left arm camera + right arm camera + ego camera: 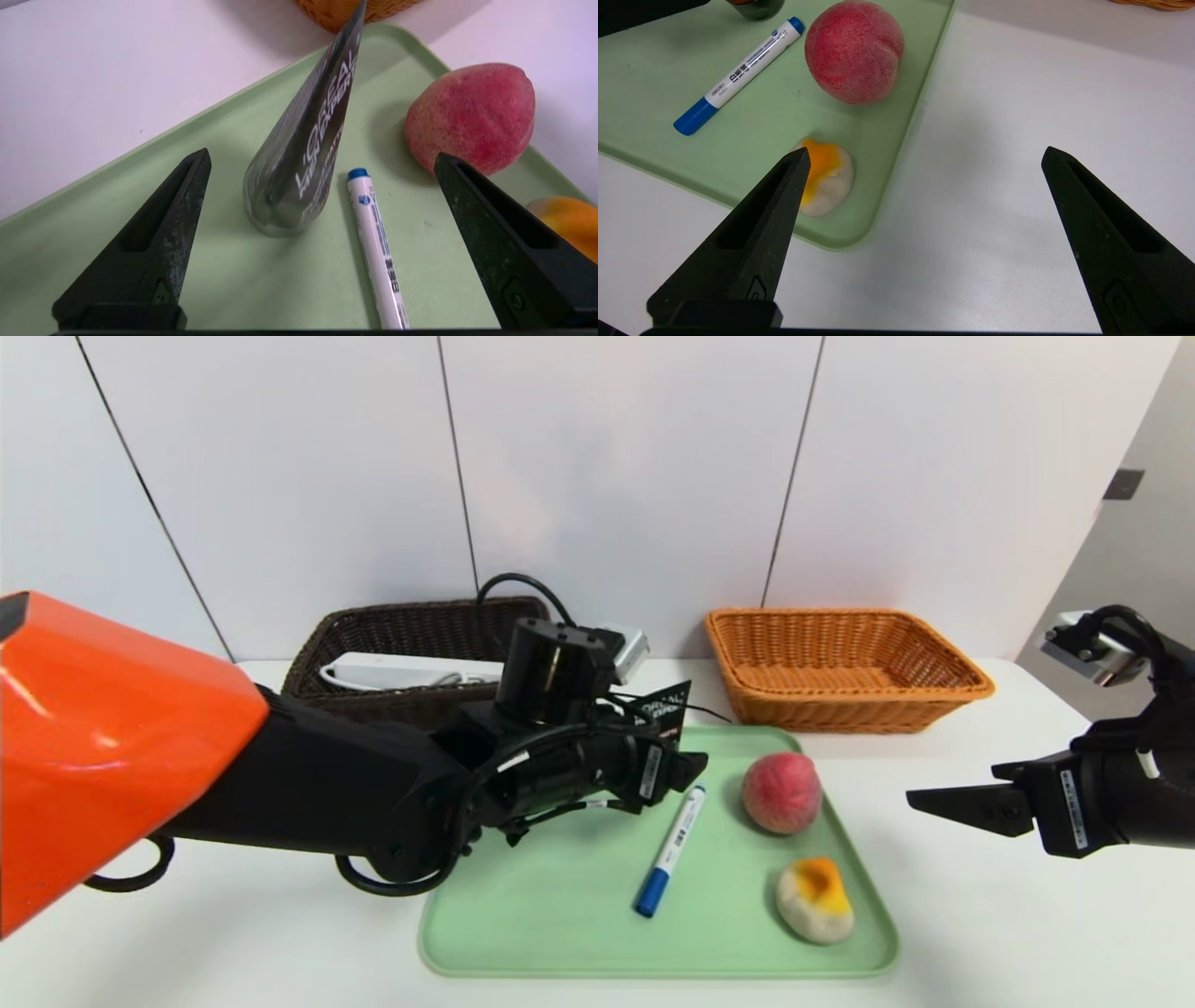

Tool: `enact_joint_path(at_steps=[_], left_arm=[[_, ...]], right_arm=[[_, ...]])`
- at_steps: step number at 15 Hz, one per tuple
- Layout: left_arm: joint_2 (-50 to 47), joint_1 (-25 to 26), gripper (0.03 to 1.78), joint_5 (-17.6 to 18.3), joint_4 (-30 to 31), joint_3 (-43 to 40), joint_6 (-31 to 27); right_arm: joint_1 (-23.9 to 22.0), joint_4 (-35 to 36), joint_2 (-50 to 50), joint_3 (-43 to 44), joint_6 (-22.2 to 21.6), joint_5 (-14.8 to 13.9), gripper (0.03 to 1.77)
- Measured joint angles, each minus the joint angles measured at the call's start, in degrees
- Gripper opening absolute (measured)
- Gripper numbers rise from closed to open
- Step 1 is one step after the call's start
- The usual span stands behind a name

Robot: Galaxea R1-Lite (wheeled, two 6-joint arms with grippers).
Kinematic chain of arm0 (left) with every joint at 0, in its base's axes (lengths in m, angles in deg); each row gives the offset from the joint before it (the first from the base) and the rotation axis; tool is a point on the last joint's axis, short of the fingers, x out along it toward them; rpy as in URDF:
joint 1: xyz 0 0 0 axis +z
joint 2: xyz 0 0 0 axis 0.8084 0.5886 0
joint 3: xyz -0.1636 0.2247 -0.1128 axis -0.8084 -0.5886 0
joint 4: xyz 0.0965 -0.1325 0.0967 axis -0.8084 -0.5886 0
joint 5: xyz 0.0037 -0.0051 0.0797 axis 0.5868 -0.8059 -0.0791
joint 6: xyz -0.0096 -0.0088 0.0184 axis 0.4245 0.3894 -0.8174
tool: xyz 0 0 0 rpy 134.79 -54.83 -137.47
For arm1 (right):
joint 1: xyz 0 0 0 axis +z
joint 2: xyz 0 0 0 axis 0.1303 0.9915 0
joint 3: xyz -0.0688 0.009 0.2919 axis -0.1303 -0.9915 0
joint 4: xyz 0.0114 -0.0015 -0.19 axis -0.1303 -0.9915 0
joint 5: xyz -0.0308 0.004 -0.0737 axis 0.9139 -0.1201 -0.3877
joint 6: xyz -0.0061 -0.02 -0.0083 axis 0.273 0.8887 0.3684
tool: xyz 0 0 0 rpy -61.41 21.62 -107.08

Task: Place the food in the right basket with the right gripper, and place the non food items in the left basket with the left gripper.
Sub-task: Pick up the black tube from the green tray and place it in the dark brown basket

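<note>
Our left gripper (322, 158) hangs over the tray (560, 915) with fingers spread wide, empty. The L'Oreal tube (303, 154) stands between them, seemingly cap-down, leaning away. Our right gripper (934, 800), likewise spread, waits beside the tray.

the tray (560, 933) is smooth matt green plastic. the peach (781, 791) has a dull, fuzzy skin. the tube (303, 154) is glossy dark plastic; the marker pen (670, 849) is smooth white plastic. both baskets, dark brown (392, 630) and orange-tan (845, 663), are woven wicker. the left gripper's fingers (154, 242) are matt, scuffed black plastic. the surface (1008, 915) is smooth white.
</note>
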Motion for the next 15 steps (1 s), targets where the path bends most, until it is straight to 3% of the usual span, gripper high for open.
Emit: enact_joint_path(at_steps=[5,9,12,13,15], left_arm=[[3.91,0.01,1.68,0.02,1.66,2.36,0.11],[4.51,0.04,1.04,0.00,1.62,3.24,0.05],[4.43,0.09,0.73,0.00,1.55,3.63,0.07],[4.27,0.10,0.31,0.00,1.60,3.74,0.05],[3.47,0.09,0.30,0.00,1.05,3.74,0.05]], right_arm=[[0.00,-0.06,0.00,-0.11,-0.06,-0.17,1.71],[0.00,-0.04,0.15,-0.11,-0.04,-0.06,1.71],[0.00,-0.04,0.15,-0.11,-0.04,0.05,1.71],[0.00,0.00,0.15,-0.16,-0.01,0.02,1.71],[0.00,0.02,0.15,-0.35,-0.06,0.02,1.71]])
